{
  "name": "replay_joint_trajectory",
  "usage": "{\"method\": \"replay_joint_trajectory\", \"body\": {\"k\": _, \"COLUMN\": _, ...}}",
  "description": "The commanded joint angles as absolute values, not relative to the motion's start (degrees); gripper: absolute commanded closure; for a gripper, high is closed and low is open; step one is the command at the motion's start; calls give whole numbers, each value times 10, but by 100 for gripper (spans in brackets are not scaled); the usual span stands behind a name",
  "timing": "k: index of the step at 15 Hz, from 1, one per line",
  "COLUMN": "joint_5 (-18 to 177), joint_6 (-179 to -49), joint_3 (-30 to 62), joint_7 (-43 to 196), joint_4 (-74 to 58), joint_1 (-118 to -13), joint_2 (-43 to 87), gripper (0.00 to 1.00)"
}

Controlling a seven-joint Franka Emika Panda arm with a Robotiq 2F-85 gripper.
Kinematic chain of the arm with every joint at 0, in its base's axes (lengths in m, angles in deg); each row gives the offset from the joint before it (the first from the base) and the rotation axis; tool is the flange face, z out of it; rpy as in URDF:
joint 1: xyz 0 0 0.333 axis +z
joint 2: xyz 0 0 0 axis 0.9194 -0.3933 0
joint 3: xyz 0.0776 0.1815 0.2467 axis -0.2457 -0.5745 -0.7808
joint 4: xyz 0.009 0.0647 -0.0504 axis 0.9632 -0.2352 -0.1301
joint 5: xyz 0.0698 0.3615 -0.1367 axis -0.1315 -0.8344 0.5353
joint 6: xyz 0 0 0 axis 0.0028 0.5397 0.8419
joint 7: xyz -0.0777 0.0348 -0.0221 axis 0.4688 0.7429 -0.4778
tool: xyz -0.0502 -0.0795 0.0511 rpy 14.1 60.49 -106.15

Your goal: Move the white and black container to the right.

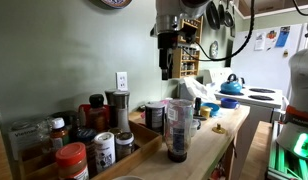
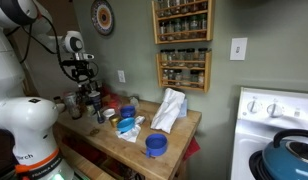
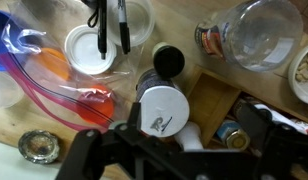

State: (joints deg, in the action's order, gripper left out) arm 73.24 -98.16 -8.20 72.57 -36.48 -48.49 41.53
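**Operator:** Report the state of the hand.

**Arm:** My hand (image 1: 167,68) hangs well above the surface (image 1: 222,140). In the wrist view my fingers stand spread wide apart along the bottom edge. Nothing is held between them, and they touch nothing.

**Operator:** Report the location of the white and black container.

**Arm:** The white and black container (image 3: 168,62) stands upright on the surface below my hand, with its white lid facing the wrist camera. A black-topped jar stands just beside it. The clear tumbler (image 3: 256,30) stands apart from both.
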Motion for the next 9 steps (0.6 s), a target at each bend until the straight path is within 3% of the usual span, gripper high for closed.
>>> {"method": "replay_joint_trajectory", "body": {"k": 1, "joint_5": 739, "joint_6": -1026, "joint_3": -84, "joint_7": 731, "joint_4": -329, "joint_1": -478, "joint_2": 345, "gripper": 0}}
{"method": "replay_joint_trajectory", "body": {"k": 9, "joint_5": 897, "joint_6": -1001, "joint_3": -67, "joint_7": 606, "joint_4": -278, "joint_1": -437, "joint_2": 248, "gripper": 0}}
